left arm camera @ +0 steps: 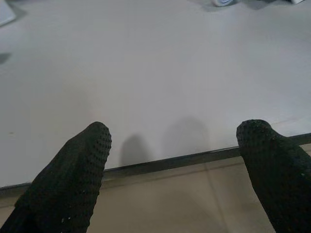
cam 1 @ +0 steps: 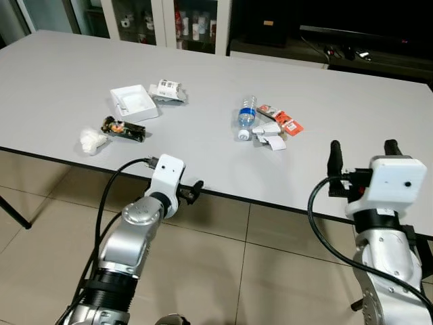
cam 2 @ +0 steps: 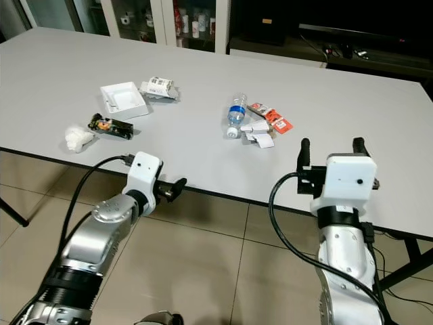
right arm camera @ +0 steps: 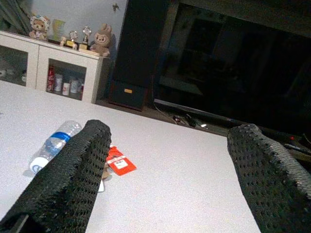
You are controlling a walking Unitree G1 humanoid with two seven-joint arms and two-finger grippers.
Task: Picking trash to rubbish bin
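Nothing is picked up yet: the plastic bottle (cam 1: 247,116) and red wrappers (cam 1: 283,120) lie at the table's (cam 1: 61,81) centre, and a white box (cam 1: 134,102) and crumpled tissue (cam 1: 92,140) at left. Left pincer (cam 1: 194,191) and right pincer (cam 1: 363,157) hover open and empty at the near edge.

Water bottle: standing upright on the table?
No, the water bottle lies on its side on the table, beside the orange packet.

Labels on the cabinet bottles (cam 1: 196,26) too small to read, table (cam 1: 54,74) cut off on both sides.
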